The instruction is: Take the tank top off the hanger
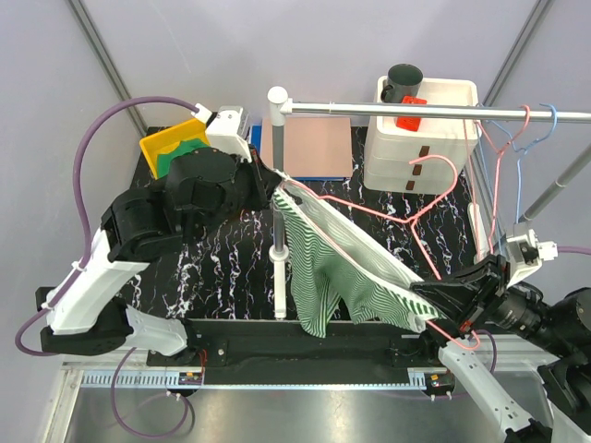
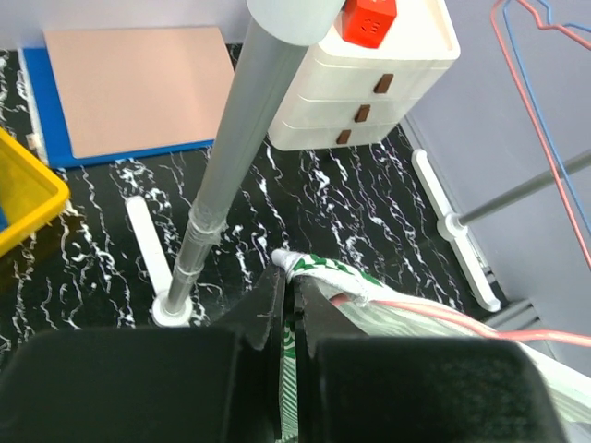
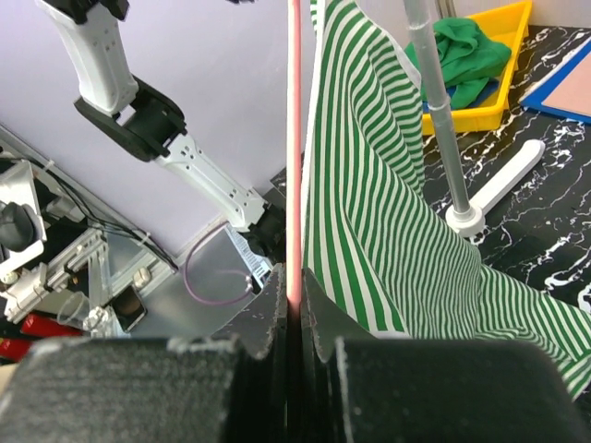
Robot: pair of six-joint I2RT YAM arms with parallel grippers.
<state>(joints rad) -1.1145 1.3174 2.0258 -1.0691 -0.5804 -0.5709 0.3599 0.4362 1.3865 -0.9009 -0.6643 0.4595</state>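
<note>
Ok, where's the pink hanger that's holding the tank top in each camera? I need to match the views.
Top external: the pink hanger runs diagonally across the centre, carrying the tank top.
Left wrist: thin pink wire, bottom right, coming out of the striped cloth.
Right wrist: vertical pink bar at centre, left of the stripes.
Shared landmark: the grey rack pole, in all three views.

Bright even light, soft shadows, sharp overhead view, left hand (image 2: 289, 282) blurred close up
</note>
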